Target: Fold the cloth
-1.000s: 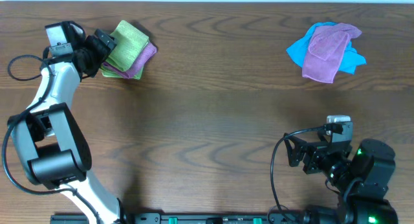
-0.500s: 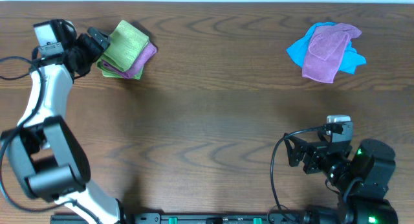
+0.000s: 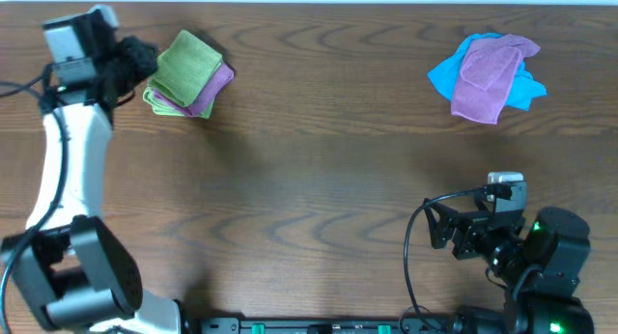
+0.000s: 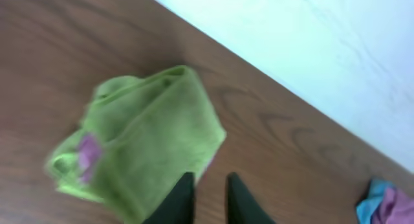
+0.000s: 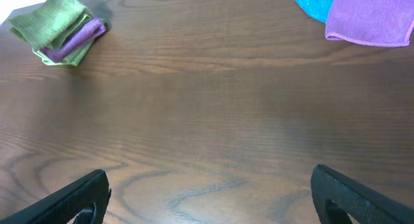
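Observation:
The lime-green cloth [image 3: 186,66] lies folded on top of a small stack at the far left of the table. A purple cloth [image 3: 220,83] and a thin green edge [image 3: 159,104] show beneath it. The left wrist view looks down on the green cloth [image 4: 155,130], with purple [image 4: 87,153] peeking out at its left. My left gripper [image 3: 138,56] hangs just left of the stack. Its fingers [image 4: 184,198] stand a narrow gap apart with only table between them. My right gripper [image 3: 442,233] rests open at the near right, holding nothing.
A purple cloth [image 3: 492,73] lies crumpled over a blue cloth [image 3: 442,75] at the far right. The table's far edge [image 4: 278,81] runs close behind the stack. Brown tabletop [image 5: 213,101] lies between the stack and my right gripper [image 5: 210,201].
My left gripper has moved up, off the green cloth it was touching. The stack stays put. The right arm has not moved.

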You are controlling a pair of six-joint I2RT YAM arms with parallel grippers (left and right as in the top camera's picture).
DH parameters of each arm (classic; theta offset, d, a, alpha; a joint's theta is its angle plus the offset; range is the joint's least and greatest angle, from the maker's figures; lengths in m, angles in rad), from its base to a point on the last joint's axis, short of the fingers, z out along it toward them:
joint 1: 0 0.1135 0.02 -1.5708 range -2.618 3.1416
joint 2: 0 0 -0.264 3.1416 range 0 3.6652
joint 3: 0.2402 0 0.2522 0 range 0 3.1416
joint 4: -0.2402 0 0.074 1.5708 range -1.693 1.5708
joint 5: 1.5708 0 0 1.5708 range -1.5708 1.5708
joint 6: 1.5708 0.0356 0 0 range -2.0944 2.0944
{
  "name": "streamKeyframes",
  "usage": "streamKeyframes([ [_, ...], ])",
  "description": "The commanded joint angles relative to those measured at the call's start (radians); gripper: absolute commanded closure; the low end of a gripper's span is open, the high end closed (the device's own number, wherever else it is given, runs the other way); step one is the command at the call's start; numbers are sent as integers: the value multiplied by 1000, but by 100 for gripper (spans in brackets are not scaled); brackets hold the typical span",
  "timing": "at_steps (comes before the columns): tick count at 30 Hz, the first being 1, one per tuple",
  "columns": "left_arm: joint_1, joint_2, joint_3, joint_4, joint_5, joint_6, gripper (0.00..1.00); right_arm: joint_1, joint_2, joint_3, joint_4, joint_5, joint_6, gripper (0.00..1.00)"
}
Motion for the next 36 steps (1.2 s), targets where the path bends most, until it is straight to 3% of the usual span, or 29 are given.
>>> streamKeyframes([
  [1, -44, 77, 20, 49, -9, -31, 92, -8, -3, -6, 1, -10, 10, 1],
  [6, -76, 193, 20, 181, -31, -130, 94, -8, -3, -6, 1, -10, 10, 1],
  [15, -77, 345, 20, 303, -89, -167, 94, -8, -3, -6, 1, -10, 10, 1],
  [26, -77, 455, 20, 313, -134, -166, 94, -8, -3, -6, 1, -10, 10, 1],
  [32, -76, 419, 50, 302, -92, -101, 94, -8, -3, -6, 1, -10, 10, 1],
  [36, -76, 370, 113, 211, -78, -56, 95, -8, -3, -6, 1, -10, 10, 1],
])
